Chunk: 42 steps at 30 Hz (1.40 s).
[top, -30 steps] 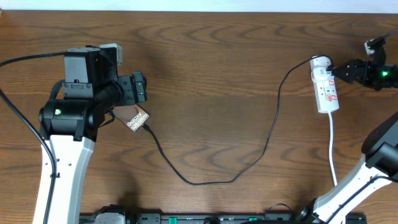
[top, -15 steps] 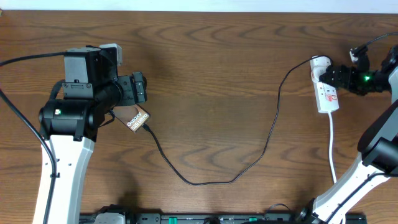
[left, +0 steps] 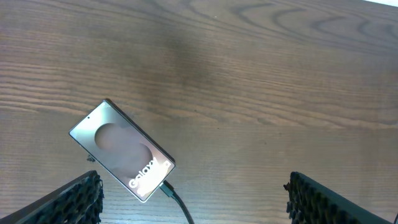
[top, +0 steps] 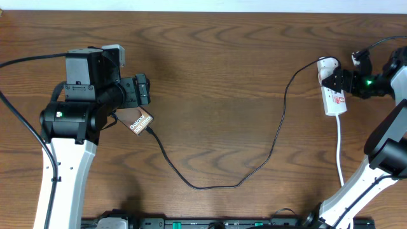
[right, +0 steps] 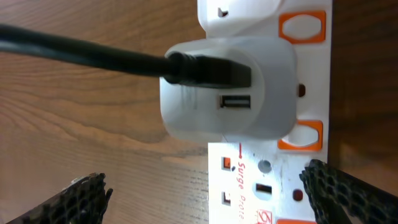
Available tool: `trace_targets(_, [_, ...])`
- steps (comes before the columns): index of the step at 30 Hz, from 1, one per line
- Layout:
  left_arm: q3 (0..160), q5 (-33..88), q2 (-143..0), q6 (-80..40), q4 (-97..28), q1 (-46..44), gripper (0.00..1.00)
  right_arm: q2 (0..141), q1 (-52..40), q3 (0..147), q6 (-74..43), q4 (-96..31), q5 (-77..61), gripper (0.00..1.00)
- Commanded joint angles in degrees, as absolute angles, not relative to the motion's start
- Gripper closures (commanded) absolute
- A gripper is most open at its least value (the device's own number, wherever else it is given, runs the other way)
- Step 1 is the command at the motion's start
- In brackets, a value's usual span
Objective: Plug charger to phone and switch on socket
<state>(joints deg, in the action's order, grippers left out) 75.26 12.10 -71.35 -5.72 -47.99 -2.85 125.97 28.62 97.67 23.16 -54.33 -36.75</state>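
White socket [right: 283, 177] lettering reads only from right wrist; both arms' jaws spread wide.

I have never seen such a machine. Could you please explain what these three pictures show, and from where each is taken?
Two robot arms stand at a table. One picture looks down from above, with the left arm and the right arm at the sides. The other two come from cameras on the wrists; the ridged pieces in their lower corners are the jaws. The left one sees a phone lying flat, a black cable at its end. That cable runs to a white adapter in a power strip, seen by the right camera. Both pairs of jaws stand open, holding nothing.
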Motion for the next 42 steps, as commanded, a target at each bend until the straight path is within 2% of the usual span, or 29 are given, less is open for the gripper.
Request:
trace_targets(1, [75.5,12.4,-71.1,-5.0,-48.0,-3.0,0.09,126.4,27.6,97.2,24.9,-53.5,-37.7,0.01])
trace_targets(42, [75.5,12.4,-71.1,-5.0,-48.0,-3.0,0.09,126.8,25.8,96.9,23.0,-50.0,-37.6,0.01])
